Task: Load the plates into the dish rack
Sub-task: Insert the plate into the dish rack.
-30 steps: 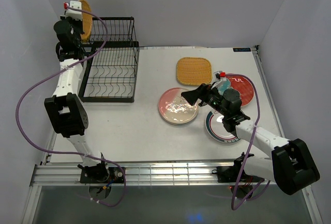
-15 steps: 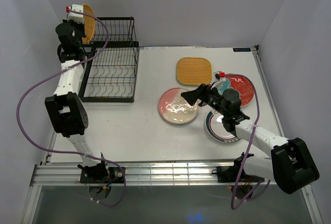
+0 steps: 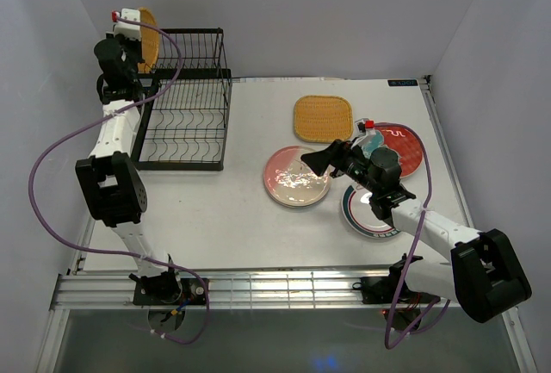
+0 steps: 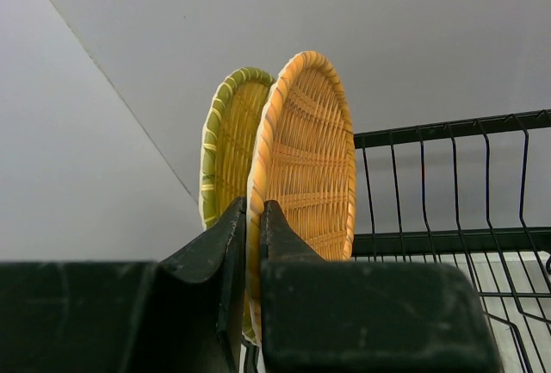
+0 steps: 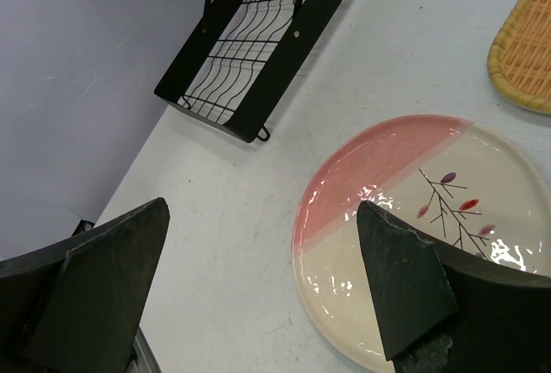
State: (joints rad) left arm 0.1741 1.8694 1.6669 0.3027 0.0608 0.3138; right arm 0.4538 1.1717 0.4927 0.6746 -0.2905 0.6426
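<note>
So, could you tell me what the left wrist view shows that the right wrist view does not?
Only the left wrist: the left gripper shut on the round woven plate, held on edge, with a greenish woven rim close behind it. Only the right wrist: the open right gripper over the table, the pink-and-white plate lying flat, and a corner of the square woven plate. Both: the dish rack, its raised tier in the first, its lower tray in the second.
</note>
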